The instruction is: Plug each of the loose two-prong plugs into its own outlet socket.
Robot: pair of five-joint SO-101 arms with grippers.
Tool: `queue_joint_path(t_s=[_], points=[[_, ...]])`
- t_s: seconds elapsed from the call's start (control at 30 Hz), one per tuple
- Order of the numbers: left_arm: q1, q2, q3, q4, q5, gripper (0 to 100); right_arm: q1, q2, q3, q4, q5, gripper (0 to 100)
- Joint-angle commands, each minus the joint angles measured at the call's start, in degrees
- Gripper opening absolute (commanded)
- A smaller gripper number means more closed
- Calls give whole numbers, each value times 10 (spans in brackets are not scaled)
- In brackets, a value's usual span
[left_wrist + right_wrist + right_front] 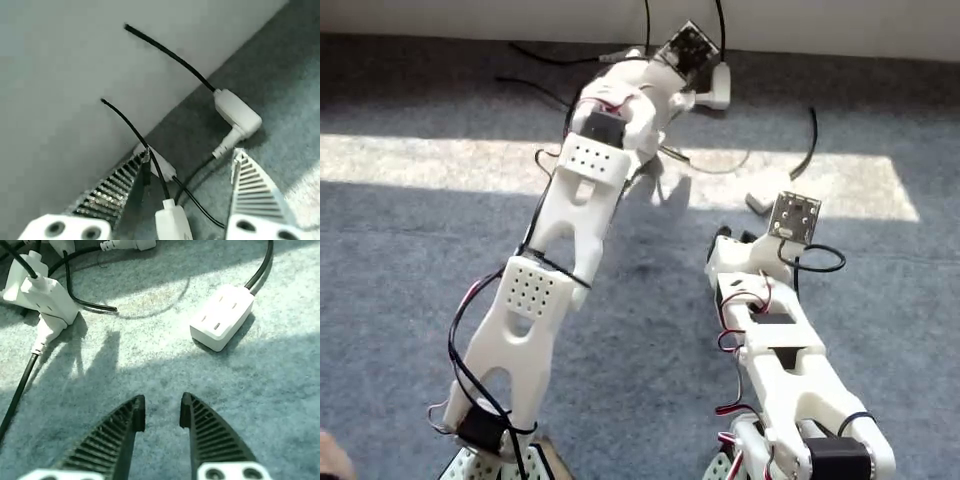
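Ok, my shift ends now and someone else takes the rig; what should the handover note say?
Left gripper: open near the wall, a white outlet block lying between its fingers, not gripped.
Right gripper: open, empty, over the carpet short of the empty outlet block.
Done: seated plugs appear to sit in more than one outlet block by the wall.
Left: grip any plug still loose and seat it in the empty block.

A carpeted indoor room, whether home or office is unclear: grey-blue carpet (650,300) meets a plain pale wall (75,75), crossed by a band of sunlight (440,160).
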Motion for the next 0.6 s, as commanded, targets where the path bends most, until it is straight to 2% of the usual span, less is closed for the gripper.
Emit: queue_joint_path(t_s=[0.0, 0.1, 0.23, 0.33, 0.57], points=[[36, -15, -124, 37, -2, 245, 26, -7, -7, -12, -6, 139], [73, -13, -129, 69, 1, 245, 80, -39, -5, -12, -40, 139], [126, -8, -112, 92, 0, 245, 198, -119, 35, 27, -102, 139], [135, -5, -95, 76, 0, 245, 269, -184, 65, 78, -104, 139], [131, 43, -31, 37, 0, 245, 355, -333, 122, 224, -99, 139]])
